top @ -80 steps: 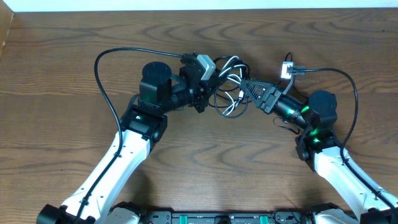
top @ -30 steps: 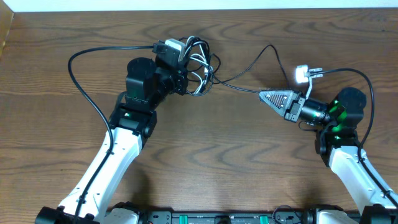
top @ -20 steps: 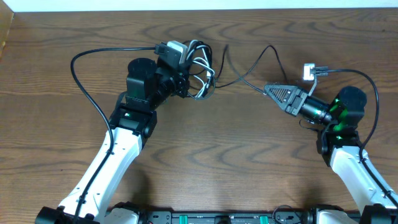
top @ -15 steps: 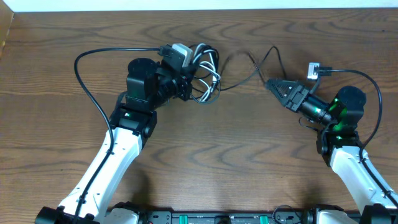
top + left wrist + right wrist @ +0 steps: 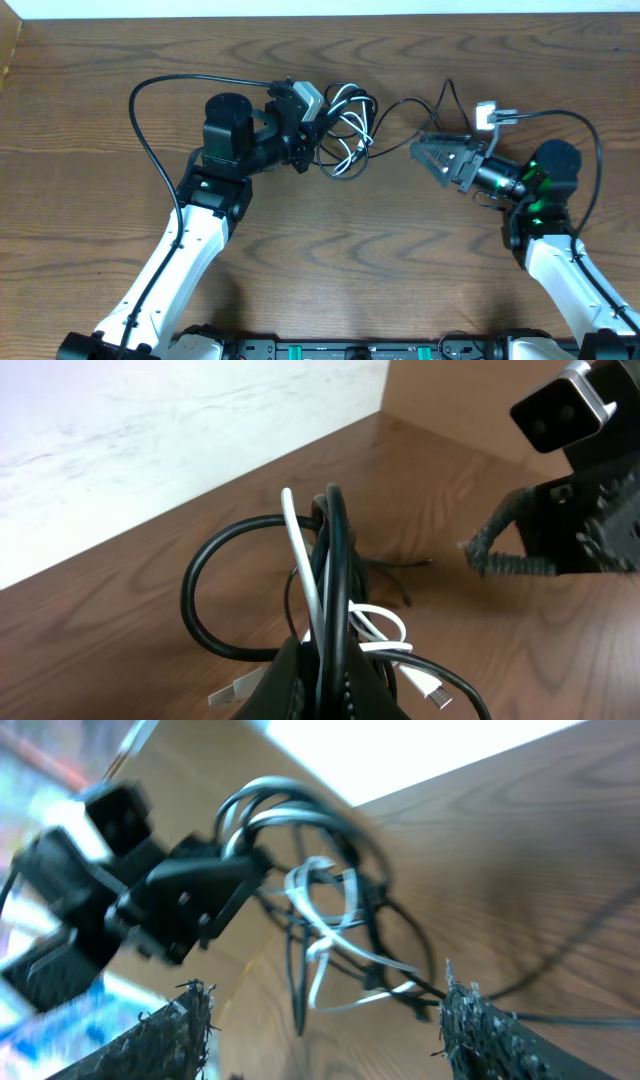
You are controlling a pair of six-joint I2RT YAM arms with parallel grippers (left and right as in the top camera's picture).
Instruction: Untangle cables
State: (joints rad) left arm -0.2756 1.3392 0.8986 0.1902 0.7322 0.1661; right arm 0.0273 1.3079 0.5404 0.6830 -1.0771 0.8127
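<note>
Presently, the left gripper [image 5: 308,143] is seen clamped shut on the cables [image 5: 345,135]. They form a knot of black loops with one white cord [image 5: 300,560] threaded through it, and hang in the air above the wooden tabletop [image 5: 330,270]. Because every loop is pinched together in that one grip, the knot could be drawn tighter rather than loosened by any hard pull. A loose black strand [image 5: 405,103] is arched rightward towards the right gripper [image 5: 432,155], whose jaws are spread wide with nothing held between them. That strand could be missed on closing, or the arm's own thicker wire [image 5: 583,130] could be snagged instead. Thin black cord may be poorly distinguished against the dark wood grain. Beyond the far edge only a pale strip [image 5: 300,8] can be made out.
</note>
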